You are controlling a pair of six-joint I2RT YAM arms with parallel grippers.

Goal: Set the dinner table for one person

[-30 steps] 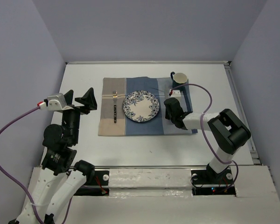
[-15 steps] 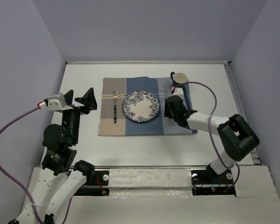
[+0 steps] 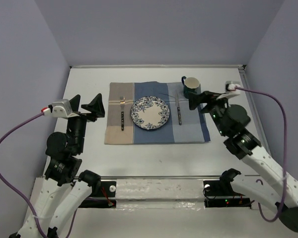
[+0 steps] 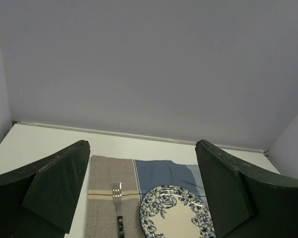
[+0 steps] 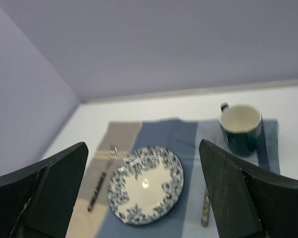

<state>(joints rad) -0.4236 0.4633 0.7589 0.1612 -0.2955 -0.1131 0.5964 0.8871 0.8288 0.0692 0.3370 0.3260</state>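
Note:
On the white dinner table lies a blue-and-tan striped placemat. A blue floral plate sits at its middle, with a fork to the left and a knife to the right. A dark mug stands at the mat's back right corner. My right gripper hangs open above the mat's right edge, holding nothing. Its wrist view shows the plate, the mug and the knife. Left of the mat, my left gripper is raised, open and empty, and looks at the fork.
Grey walls close the table in at the back and on both sides. A purple cable loops from the right wrist. Bare tabletop runs between the mat's near edge and the arm bases.
My right gripper has opened and drawn back up and to the right, off the placemat. The knife now lies uncovered right of the plate. The left arm has not moved.

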